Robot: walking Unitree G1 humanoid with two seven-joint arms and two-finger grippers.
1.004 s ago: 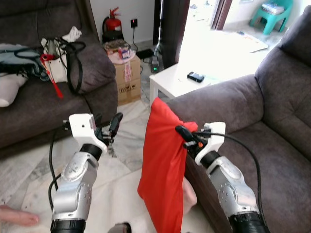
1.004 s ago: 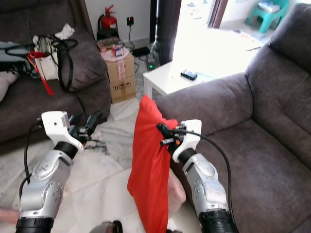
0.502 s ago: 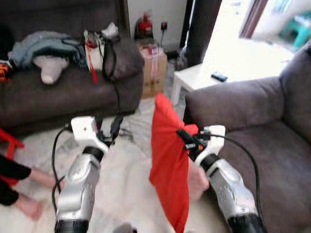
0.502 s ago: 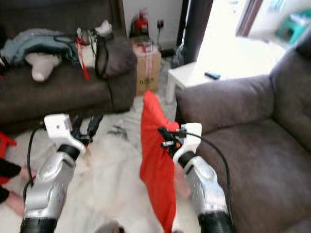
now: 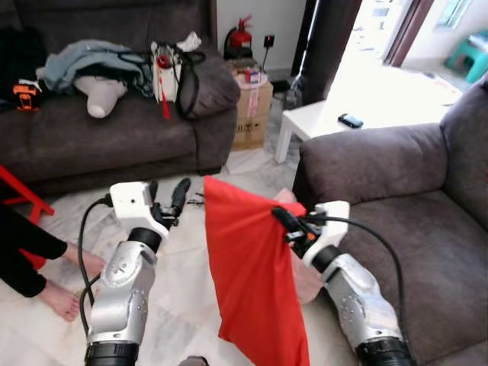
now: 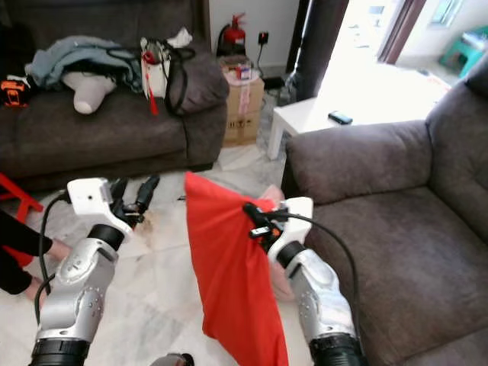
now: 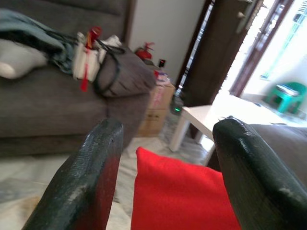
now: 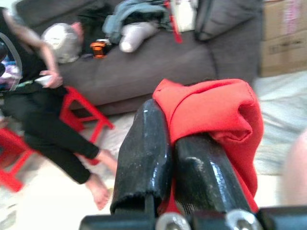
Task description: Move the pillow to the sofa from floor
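Note:
A red pillow [image 5: 255, 278] hangs in the air over the marble floor, just left of the grey sofa [image 5: 396, 198] on the right. My right gripper [image 5: 285, 221] is shut on its upper right corner; in the right wrist view the red cloth [image 8: 216, 110] bunches around the closed fingers [image 8: 144, 148]. My left gripper [image 5: 166, 194] is raised to the left of the pillow, open and holding nothing. In the left wrist view the pillow's top [image 7: 182, 196] lies ahead between the spread fingers [image 7: 88, 177].
A second dark sofa [image 5: 114, 137] at the back left holds clothes, a bag [image 5: 169, 72] and a white cushion. A cardboard box [image 5: 252, 114] and a white side table [image 5: 320, 126] stand behind. A person sits on a red stool at left, feet [image 5: 69, 286] near my left arm.
The camera has swung, showing more of the left room. The pillow's top now spreads wider to the left, still in my right gripper. The left gripper stays open.

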